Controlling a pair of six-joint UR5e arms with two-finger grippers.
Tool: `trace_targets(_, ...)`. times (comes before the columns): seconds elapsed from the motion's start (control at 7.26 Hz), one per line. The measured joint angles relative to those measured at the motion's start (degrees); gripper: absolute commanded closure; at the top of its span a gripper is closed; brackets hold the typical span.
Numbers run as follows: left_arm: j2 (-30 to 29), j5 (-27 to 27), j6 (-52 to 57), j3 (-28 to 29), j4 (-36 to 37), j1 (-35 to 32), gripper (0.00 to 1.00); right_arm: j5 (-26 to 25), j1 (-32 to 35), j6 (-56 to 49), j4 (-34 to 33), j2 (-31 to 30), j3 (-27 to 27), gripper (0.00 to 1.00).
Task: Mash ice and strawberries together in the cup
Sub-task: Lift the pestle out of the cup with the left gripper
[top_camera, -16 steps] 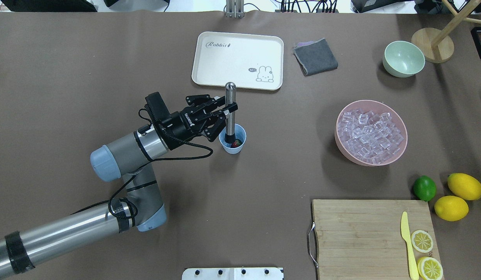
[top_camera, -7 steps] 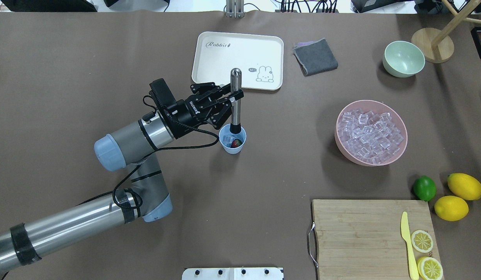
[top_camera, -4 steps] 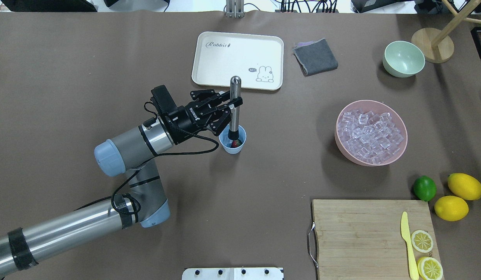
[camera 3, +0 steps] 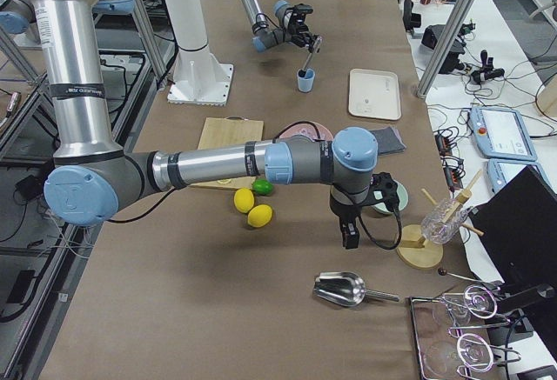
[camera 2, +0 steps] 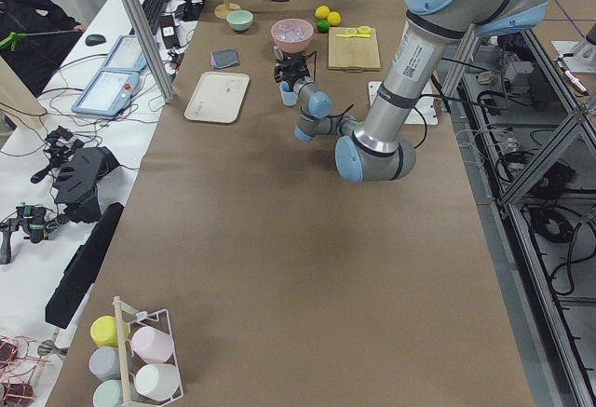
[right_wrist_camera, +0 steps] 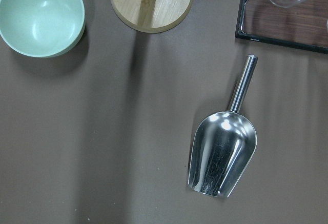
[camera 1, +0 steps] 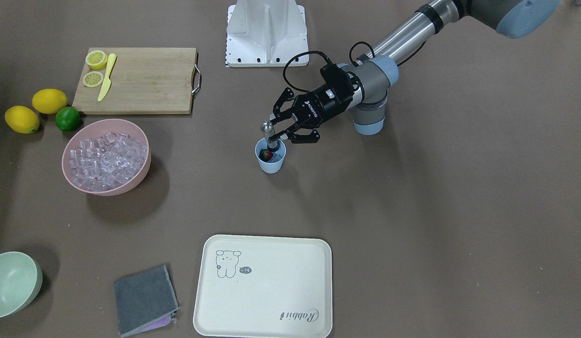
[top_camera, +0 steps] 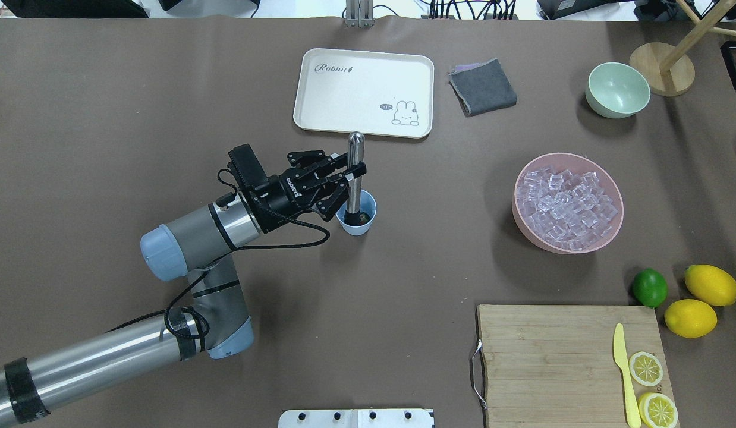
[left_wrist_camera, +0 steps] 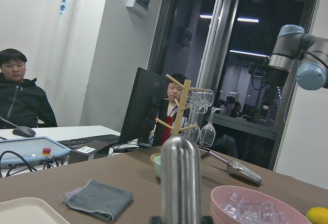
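Left end effector point(top_camera: 351, 172) clamped on muddler point(top_camera: 356, 145), shaft near upright, tip down inside cup point(top_camera: 360, 228) straight below grip, beside strawberry point(camera 1: 269, 154). Ice in cup hidden. Right end effector point(camera 3: 351, 241) far off, wide open.

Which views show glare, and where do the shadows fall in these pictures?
Front-facing view: sharp, even light; the pink bowl throws a soft, broad shadow toward the camera. Overhead view: a bright streak of glare on the steel muddler. Left wrist view: dark windows with bright light strips. Right wrist view: strong glare on the metal scoop.
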Motion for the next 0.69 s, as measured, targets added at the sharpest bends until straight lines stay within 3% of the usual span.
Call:
trace_targets(0.41,1.49,-0.3,-3.94,-7.24,4.39,-2.63,1.0,0.0,0.0,-0.05,-0.02,-0.08,0.17,0.0)
trace_targets(0.69,5.81,-2.85,-7.63,-17.45,17.73,-5.36,1.0,0.0,0.0,-0.06,-0.06,-0.2,0.58,0.0)
